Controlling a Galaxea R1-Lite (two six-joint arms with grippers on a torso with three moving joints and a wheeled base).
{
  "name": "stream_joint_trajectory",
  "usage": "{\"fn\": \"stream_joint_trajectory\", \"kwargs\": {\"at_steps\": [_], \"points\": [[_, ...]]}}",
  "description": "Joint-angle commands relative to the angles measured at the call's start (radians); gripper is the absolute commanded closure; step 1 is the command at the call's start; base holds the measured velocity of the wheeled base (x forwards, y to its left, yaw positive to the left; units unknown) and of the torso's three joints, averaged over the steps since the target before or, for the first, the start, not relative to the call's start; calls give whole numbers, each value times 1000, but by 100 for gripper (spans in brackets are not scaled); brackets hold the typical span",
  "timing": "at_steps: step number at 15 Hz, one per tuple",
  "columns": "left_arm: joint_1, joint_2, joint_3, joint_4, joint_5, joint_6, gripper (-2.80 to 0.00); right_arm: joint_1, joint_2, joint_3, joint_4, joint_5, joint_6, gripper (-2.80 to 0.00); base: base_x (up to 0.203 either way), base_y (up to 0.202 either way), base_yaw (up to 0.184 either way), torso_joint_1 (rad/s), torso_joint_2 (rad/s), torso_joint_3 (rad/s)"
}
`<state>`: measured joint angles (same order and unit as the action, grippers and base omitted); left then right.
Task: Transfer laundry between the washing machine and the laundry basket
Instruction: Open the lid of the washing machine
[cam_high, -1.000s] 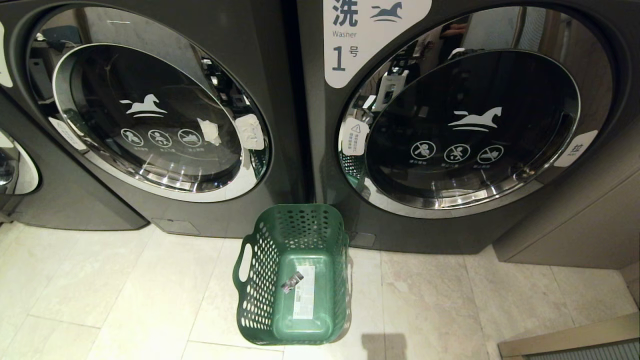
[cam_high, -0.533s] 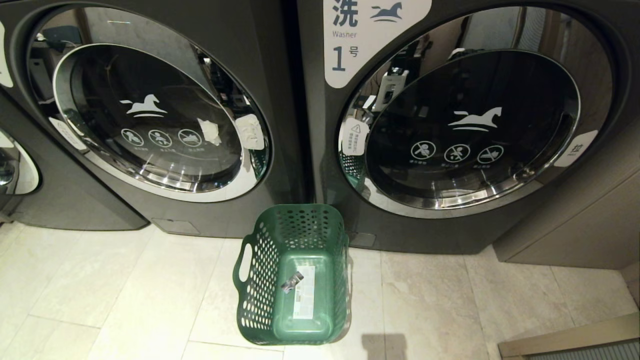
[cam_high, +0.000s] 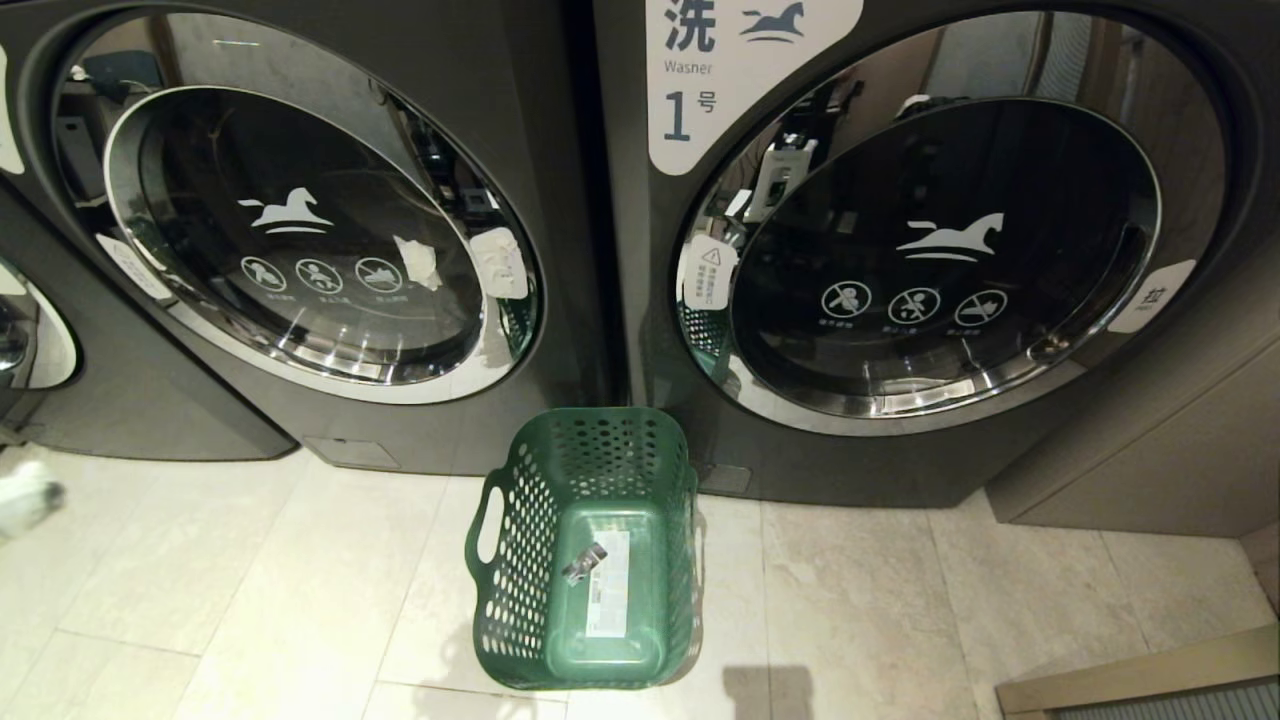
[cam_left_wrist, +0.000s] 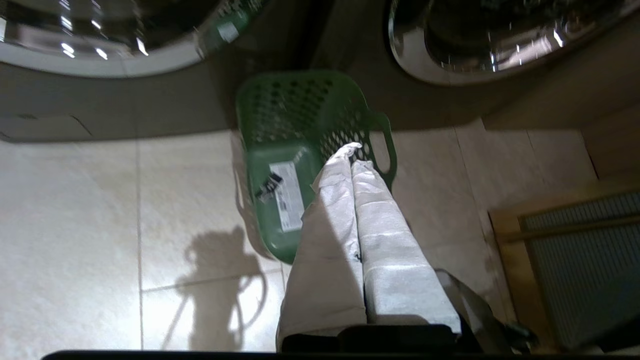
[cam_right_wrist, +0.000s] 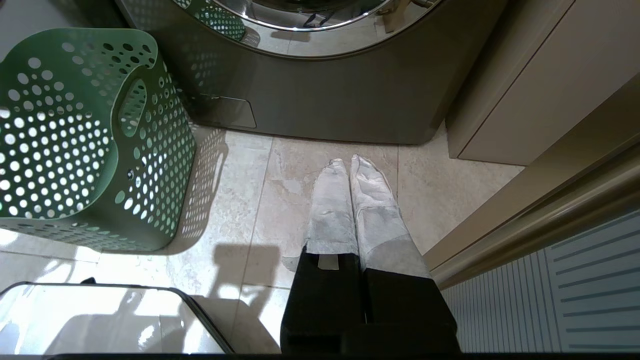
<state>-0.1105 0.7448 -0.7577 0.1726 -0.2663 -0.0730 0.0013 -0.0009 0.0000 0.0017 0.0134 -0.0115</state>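
Observation:
The dark green laundry basket (cam_high: 520, 570) stands on the floor tiles between two dark grey front-loaders, holding only a white label and a small dark clip. The washing machine (cam_high: 300, 230) is the left one, its round chrome-rimmed door closed. The laundry is out of view. My left gripper (cam_high: 25, 497) shows as a white blur at the left edge. In the left wrist view its cloth-wrapped fingers (cam_left_wrist: 325, 210) are shut on nothing, tips above the basket (cam_left_wrist: 280, 110). My right gripper (cam_right_wrist: 347, 162) is shut and empty over bare tile, to the right of the basket (cam_right_wrist: 75, 135).
The machine labelled 1 (cam_high: 950, 250) stands on the right, door closed. A beige cabinet (cam_high: 1150, 450) adjoins it, with a slatted grille (cam_high: 1150, 695) low at the right. Part of a third machine (cam_high: 30, 340) shows at the far left.
My left gripper has come into the head view at the left edge, where it was absent before. Basket, machines and right arm have not moved.

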Motion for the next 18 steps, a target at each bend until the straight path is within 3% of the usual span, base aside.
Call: {"fn": "stream_joint_trajectory", "kwargs": {"at_steps": [1, 2, 3, 7, 11, 15, 18], "points": [[-8, 223, 55, -78, -40, -2, 0, 0, 1, 0, 0, 1, -1, 0, 0, 0, 0, 0, 0, 0], [-5, 300, 80, -158, -49, -2, 0, 0, -1, 0, 0, 2, -1, 0, 0, 0, 0, 0, 0, 0], [1, 391, 103, -251, -55, 1, -280, 0, -1, 0, 0, 1, -1, 0, 0, 0, 0, 0, 0, 0], [40, 794, 125, -723, -73, 25, -280, 0, -1, 0, 0, 2, -1, 0, 0, 0, 0, 0, 0, 0], [71, 1108, -22, -1109, -80, 39, -280, 0, -1, 0, 0, 0, -1, 0, 0, 0, 0, 0, 0, 0], [94, 1171, -84, -1357, -133, 52, -280, 0, -1, 0, 0, 1, -1, 0, 0, 0, 0, 0, 0, 0], [92, 1224, -97, -1555, -248, 50, -280, 0, -1, 0, 0, 0, -1, 0, 0, 0, 0, 0, 0, 0]]}}
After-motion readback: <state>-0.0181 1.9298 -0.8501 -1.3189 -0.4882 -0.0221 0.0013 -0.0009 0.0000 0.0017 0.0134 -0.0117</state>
